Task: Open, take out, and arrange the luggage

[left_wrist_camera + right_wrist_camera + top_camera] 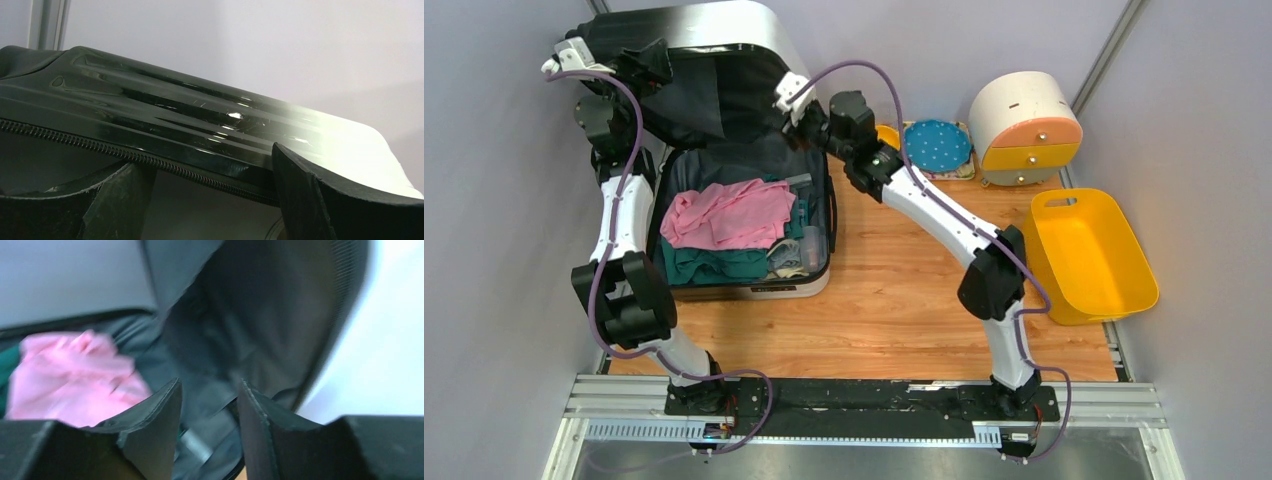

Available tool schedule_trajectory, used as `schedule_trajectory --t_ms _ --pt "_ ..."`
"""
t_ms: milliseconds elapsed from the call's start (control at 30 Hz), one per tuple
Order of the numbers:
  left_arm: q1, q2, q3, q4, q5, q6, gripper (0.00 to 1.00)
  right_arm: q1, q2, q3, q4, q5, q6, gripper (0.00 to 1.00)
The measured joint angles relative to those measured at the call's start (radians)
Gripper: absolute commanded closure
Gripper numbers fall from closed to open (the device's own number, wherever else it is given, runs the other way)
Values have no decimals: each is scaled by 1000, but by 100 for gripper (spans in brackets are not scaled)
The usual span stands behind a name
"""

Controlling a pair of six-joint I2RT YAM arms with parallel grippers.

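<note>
While the luggage (pixel 754 291) lay open at the tabletop's far left corner, its lid (pixel 724 25) raised upright, the left pincer (pixel 202 160) stood wide open at the lid's zipped rim, probably to steady it. The right pincer (pixel 209 385) hung part open and empty before the dark lining (pixel 260 315), above the pink garment (pixel 729 213). Contents not yet removed.

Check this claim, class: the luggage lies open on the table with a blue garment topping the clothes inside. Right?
No. The luggage lies open on the table, but the garment topping the clothes is pink, not blue; the top external view shows it.
</note>
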Motion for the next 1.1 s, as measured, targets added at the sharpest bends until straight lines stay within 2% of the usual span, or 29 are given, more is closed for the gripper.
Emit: schedule_trajectory --t_ms 133,500,867,1000,1100 --pt "1 -13 -19 -2 3 0 9 -58 160 248 98 23 0 57" --pt "0 -104 -96 -78 93 13 9 -124 454 551 387 147 4 47" --pt "0 -452 -469 -206 199 68 9 -179 508 558 491 243 5 43" --pt "0 -540 -534 -301 220 101 9 -192 507 552 515 261 5 39" --pt "0 -568 -534 -440 251 192 9 -194 479 469 545 267 5 35"
